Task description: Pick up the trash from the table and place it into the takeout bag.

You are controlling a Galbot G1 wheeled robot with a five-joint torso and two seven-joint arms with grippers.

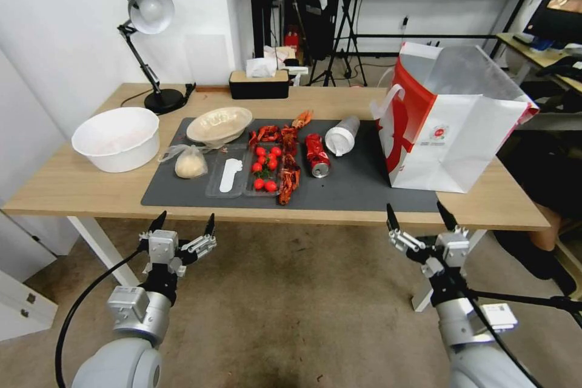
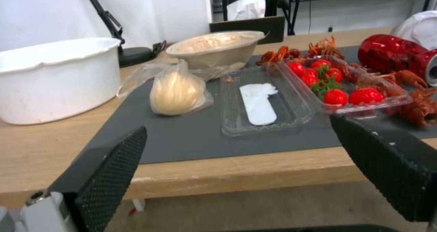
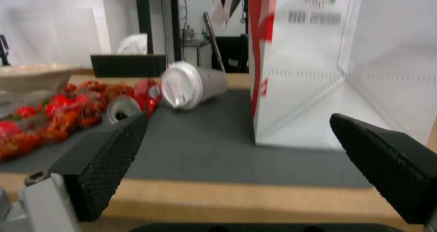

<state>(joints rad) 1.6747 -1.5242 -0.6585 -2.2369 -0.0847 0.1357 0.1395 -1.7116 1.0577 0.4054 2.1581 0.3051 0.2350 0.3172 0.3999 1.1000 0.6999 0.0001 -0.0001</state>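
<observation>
My left tool (image 1: 183, 222) is held level in front of the desk (image 1: 73, 185) edge with its fingers spread wide and nothing in them; my right tool (image 1: 421, 216) sits the same way, wide and empty, in front of the takeout bag (image 1: 451, 139).

From the left, the white tub (image 1: 116, 137) stands on bare wood beside the mat (image 1: 357, 185) and looks empty. Next lies the clear bag with a pale lump (image 1: 190, 163): soft and slack, best pinched by the loose film at its neck. Behind it the beige bowl (image 1: 219, 123) looks light and stiff, so I would take it by the rim. The clear tray (image 1: 228, 177) holds a white strip, and its other half holds red tomatoes (image 1: 265, 167); thin plastic, likely to flex, so its edge is the place to grip. Red crayfish shells (image 1: 288, 177) lie along it, brittle and awkward. The crushed can (image 1: 317, 155) is light and should take a grip across its body. The lidded cup (image 1: 342, 134) lies on its side, slick and free to roll. The takeout bag stands open at the mat's right end; I cannot see its bottom.
</observation>
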